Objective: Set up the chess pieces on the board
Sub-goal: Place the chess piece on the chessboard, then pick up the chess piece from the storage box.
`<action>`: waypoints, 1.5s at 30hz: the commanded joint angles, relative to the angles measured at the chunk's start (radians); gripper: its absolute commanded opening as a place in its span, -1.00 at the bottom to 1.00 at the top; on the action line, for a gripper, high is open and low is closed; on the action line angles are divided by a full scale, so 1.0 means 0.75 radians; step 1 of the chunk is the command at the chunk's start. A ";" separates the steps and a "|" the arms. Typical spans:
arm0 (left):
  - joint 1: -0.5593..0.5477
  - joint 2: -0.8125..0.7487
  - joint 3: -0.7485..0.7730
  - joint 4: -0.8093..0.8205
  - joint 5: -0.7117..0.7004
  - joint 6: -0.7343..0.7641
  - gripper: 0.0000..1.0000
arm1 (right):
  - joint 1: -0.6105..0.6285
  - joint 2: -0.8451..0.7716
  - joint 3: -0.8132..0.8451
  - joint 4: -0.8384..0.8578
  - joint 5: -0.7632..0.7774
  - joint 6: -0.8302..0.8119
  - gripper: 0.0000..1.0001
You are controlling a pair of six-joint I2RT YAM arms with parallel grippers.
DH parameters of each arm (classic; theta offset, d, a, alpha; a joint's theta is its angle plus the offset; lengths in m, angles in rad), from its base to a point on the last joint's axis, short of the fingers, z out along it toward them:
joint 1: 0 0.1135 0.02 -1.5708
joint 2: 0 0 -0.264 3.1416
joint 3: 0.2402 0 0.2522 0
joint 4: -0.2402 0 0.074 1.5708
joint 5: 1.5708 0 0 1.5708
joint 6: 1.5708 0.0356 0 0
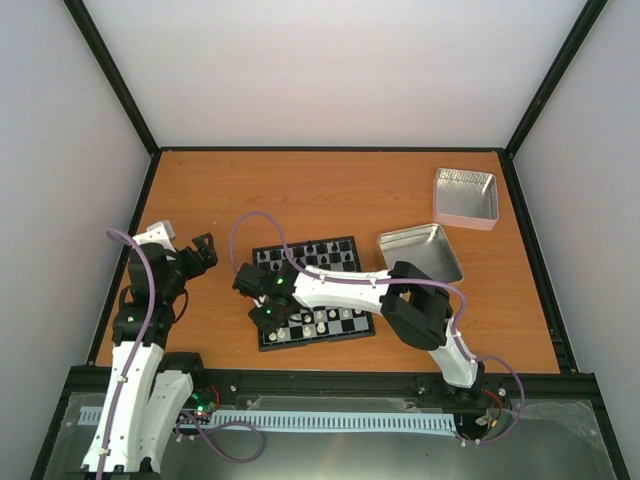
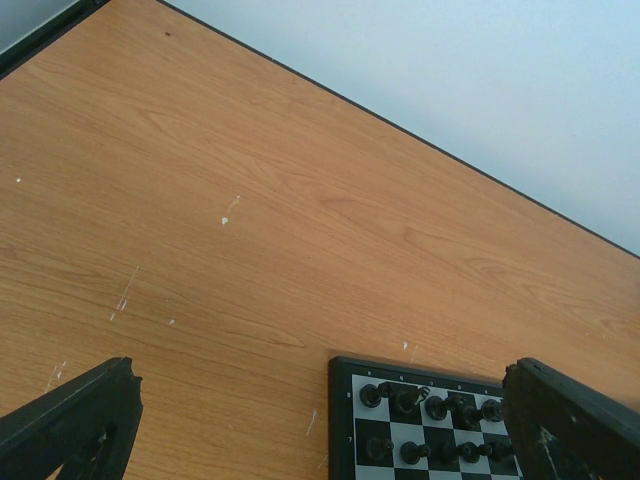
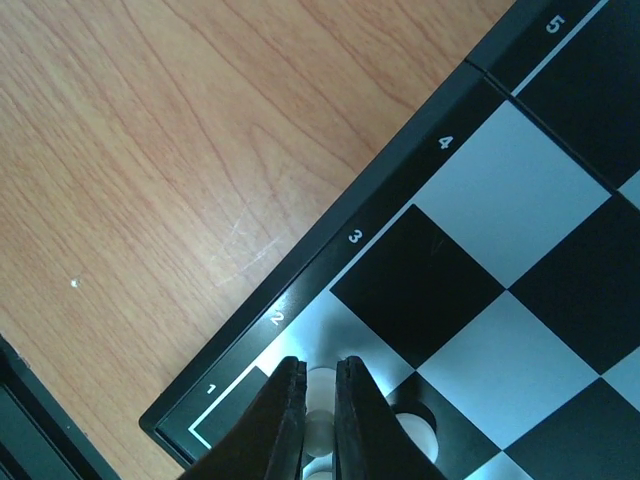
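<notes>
Bright, even light; soft shadows.

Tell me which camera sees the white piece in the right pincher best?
Right wrist: the white piece shows close up between the fingers of the right gripper, at a corner of the board. From the top, the right arm hides it. Left wrist shows only black pieces.

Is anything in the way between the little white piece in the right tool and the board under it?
Nothing visible is. The right tool pinches the white piece right at the near corner of the board. A second white piece stands on the next square, beside it and not underneath.
</notes>
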 commanded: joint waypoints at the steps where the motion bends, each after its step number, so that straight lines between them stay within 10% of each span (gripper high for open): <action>1: -0.005 -0.006 0.047 0.015 -0.014 0.013 0.99 | 0.012 0.022 0.030 0.008 -0.030 -0.017 -0.78; 16: -0.005 -0.014 0.049 0.012 -0.019 0.014 0.99 | -0.074 -0.238 -0.057 0.129 0.159 0.096 -0.45; 31: -0.005 -0.009 0.045 0.019 0.000 0.016 1.00 | -0.825 -0.935 -0.699 0.071 0.544 0.248 -0.33; 45: -0.005 0.010 0.047 0.019 0.005 0.018 0.99 | -1.059 -0.926 -0.922 -0.024 0.345 0.191 -0.35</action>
